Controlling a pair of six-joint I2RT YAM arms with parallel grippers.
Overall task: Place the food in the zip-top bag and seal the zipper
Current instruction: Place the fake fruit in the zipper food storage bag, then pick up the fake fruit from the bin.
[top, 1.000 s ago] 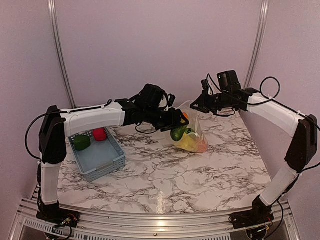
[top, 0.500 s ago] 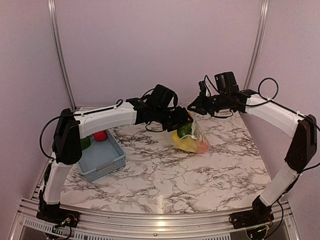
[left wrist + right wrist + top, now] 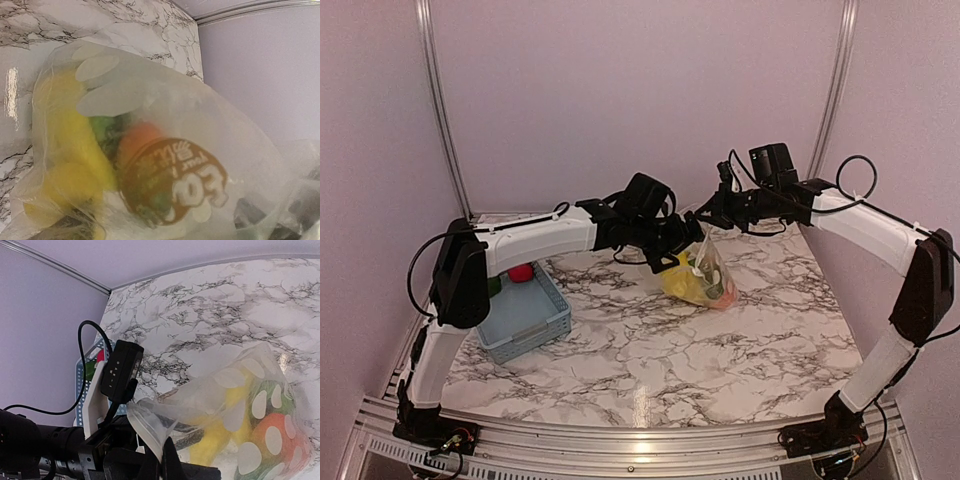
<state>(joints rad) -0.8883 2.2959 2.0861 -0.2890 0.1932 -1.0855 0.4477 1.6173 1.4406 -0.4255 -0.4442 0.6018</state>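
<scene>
The clear zip-top bag (image 3: 703, 272) hangs at the table's back middle, with white dots showing in the right wrist view (image 3: 260, 405). Yellow (image 3: 75, 145), green (image 3: 107, 131) and orange (image 3: 142, 140) food lies inside it. My right gripper (image 3: 710, 214) is shut on the bag's mouth edge with the zipper strip (image 3: 150, 427) and holds it up. My left gripper (image 3: 682, 243) sits in the bag's mouth. Its dark fingers (image 3: 62, 226) show dimly through the plastic, spread apart, with nothing between them. A red food (image 3: 520, 272) and a half-hidden green one (image 3: 494, 286) stay in the basket.
The grey-blue slotted basket (image 3: 525, 315) stands at the left under my left arm. The purple back wall and corner rails are close behind the bag. A brown round label (image 3: 172, 182) is on the bag's face.
My left gripper carried a green food right and down into the bag's mouth; the green food now lies inside the bag. My right gripper kept the bag's edge held up and holds still.
</scene>
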